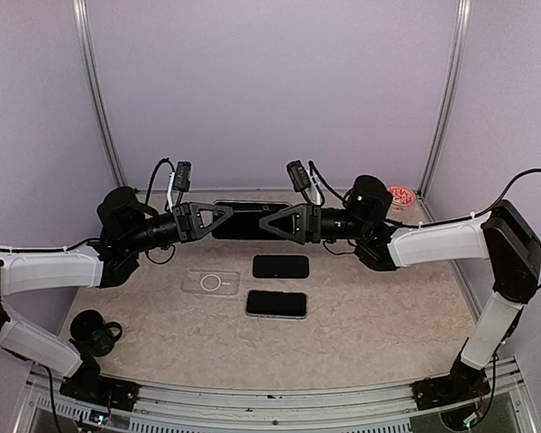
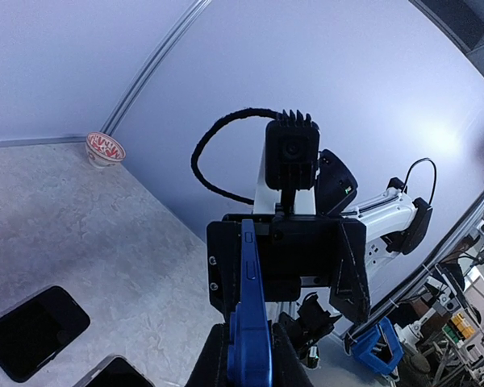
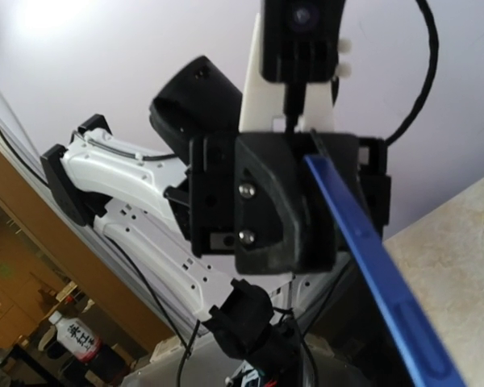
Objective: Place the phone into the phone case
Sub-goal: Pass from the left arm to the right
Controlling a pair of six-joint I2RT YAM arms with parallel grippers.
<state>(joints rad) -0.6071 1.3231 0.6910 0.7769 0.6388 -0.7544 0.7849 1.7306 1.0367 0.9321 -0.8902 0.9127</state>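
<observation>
A blue phone with a dark face hangs level above the table, between both arms. My left gripper (image 1: 224, 218) is shut on its left end; in the left wrist view the phone (image 2: 252, 306) runs edge-on out from those jaws. My right gripper (image 1: 270, 221) stands open around the far end, one finger (image 2: 224, 266) against the phone and the other finger (image 2: 352, 270) well apart from it. The right wrist view shows the blue edge (image 3: 371, 266). A black phone (image 1: 280, 266) lies on the table below.
A clear phone case (image 1: 212, 281) with a round ring lies left of the black phone, and a second phone (image 1: 276, 304) lies nearer the front. A red-patterned bowl (image 1: 400, 194) stands at the back right. A black round object (image 1: 95, 331) sits at the front left.
</observation>
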